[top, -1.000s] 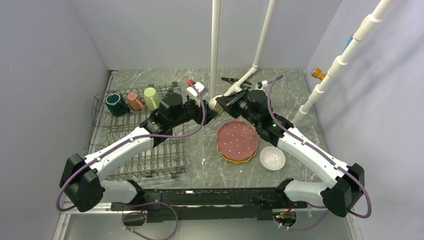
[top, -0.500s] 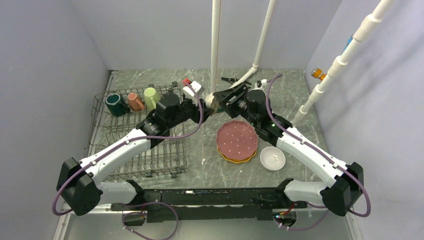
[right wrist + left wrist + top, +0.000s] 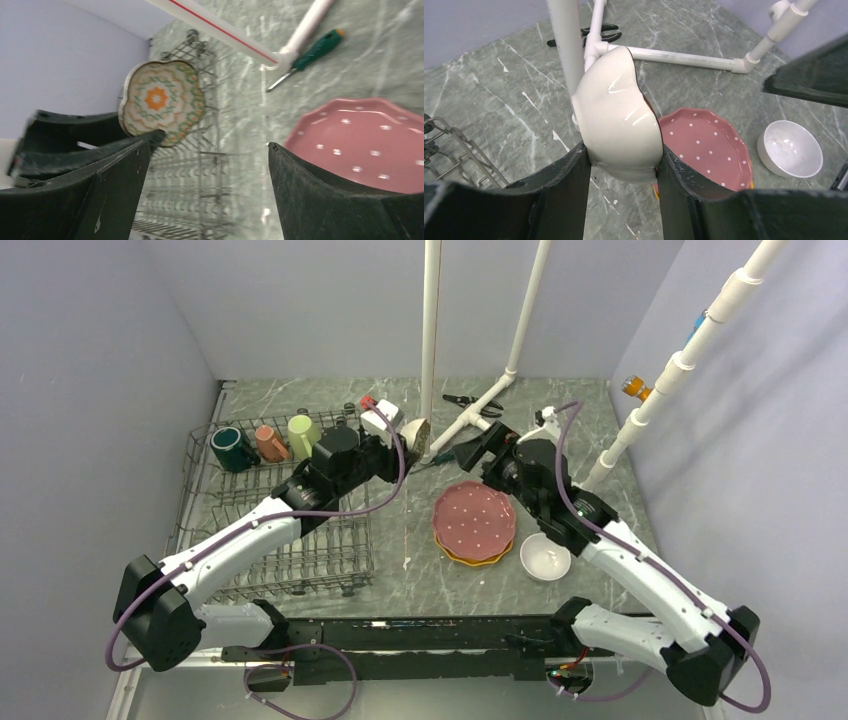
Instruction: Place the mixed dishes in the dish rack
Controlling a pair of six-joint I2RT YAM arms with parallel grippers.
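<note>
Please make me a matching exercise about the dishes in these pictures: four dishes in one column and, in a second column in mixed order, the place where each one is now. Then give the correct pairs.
Column A
1. floral bowl
2. pink dotted plate
3. plain white bowl
4. dark green mug

Column B
a. inside the dish rack
b. standing directly on the table
c. held between the fingers of the left gripper
d. lying on top of the yellow-orange plate

Pairs: 1-c, 2-d, 3-b, 4-a

Overhead looks down; close wrist views share pink plate (image 3: 704, 145), perhaps rack (image 3: 200, 190).
</note>
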